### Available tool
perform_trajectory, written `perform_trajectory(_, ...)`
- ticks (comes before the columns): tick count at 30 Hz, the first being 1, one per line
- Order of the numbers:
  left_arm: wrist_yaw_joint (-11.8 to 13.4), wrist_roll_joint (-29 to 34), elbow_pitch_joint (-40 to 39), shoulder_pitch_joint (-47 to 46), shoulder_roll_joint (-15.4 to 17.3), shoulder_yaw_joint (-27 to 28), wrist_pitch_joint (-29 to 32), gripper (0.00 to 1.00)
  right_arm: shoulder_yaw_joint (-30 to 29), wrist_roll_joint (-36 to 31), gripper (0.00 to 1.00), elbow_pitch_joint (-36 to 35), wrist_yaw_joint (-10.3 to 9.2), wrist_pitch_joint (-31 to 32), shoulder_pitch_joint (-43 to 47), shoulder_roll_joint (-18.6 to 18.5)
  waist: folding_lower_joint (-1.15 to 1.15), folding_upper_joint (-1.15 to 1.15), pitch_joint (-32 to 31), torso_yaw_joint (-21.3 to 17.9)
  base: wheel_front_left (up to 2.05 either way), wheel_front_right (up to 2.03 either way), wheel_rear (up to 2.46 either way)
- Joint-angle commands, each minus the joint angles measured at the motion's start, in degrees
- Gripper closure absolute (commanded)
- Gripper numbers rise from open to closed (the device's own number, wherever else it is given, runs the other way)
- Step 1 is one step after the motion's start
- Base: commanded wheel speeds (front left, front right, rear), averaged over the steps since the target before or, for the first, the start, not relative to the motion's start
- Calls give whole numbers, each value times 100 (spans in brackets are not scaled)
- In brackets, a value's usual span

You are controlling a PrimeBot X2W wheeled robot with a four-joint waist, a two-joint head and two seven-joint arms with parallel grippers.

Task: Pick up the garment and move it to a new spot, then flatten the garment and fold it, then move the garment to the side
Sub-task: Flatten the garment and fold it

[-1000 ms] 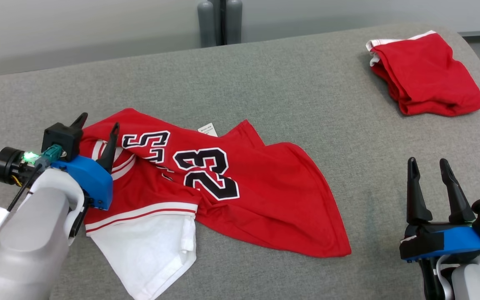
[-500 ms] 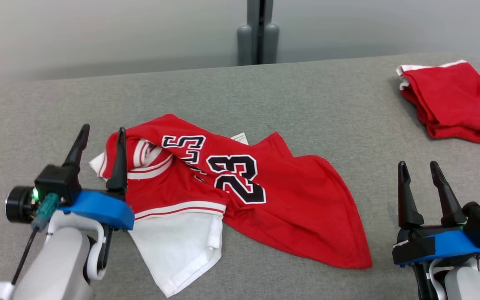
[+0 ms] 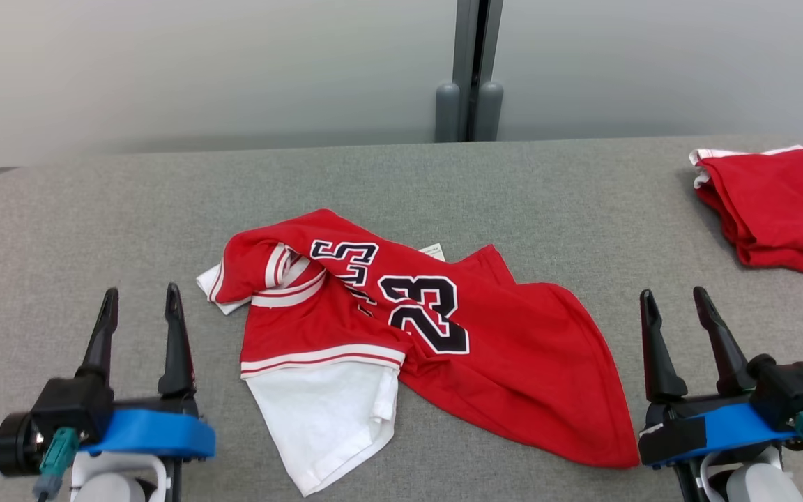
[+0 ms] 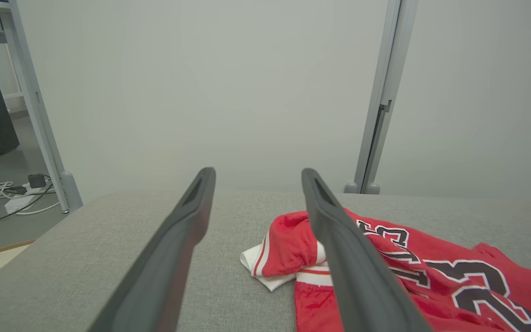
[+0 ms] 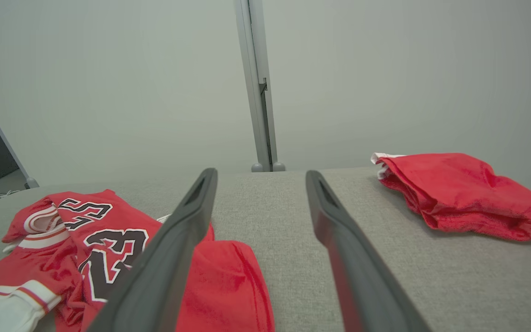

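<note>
The garment [image 3: 443,348] is a crumpled red jersey with a black 23 and white trim, lying in the middle of the grey cushioned surface [image 3: 95,223]; a white piece shows at its lower left. It also appears as the garment [image 4: 408,263] and the garment [image 5: 109,249] in the wrist views. My left gripper [image 3: 138,301] stands open at the lower left, apart from the cloth, holding nothing. My right gripper [image 3: 673,298] is open at the lower right, just beyond the garment's right corner, empty as well.
A second red cloth [image 3: 778,209], roughly folded, lies at the surface's far right edge, also seen as the red cloth [image 5: 459,193]. A grey post [image 3: 471,70] stands against the pale wall behind. To the left, a floor with cables [image 4: 2,193] lies beyond the rounded edge.
My left gripper has drawn back off the garment's collar end to the lower left, still open. The camera has swung, so the whole scene sits further right and lower. The garment lies still.
</note>
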Motion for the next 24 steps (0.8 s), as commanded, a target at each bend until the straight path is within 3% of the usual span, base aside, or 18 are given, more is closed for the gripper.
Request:
perform_trajectory(1, -34, 52, -51, 94, -46, 90, -20, 0, 24, -25, 0, -35, 1, -24, 57, -8, 0, 0, -47, -7, 0, 0, 0)
perform_trajectory(11, -271, 530, -92, 752, -349, 330, -21, 0, 150, -173, 0, -121, 1, -24, 518, -8, 0, 0, -321, 5, 0, 0, 0)
perform_trajectory(24, -313, 805, 92, 777, -496, 434, -21, 0, 160, -191, 0, -41, 1, 2, 664, -8, 0, 0, -346, -74, 0, 0, 0)
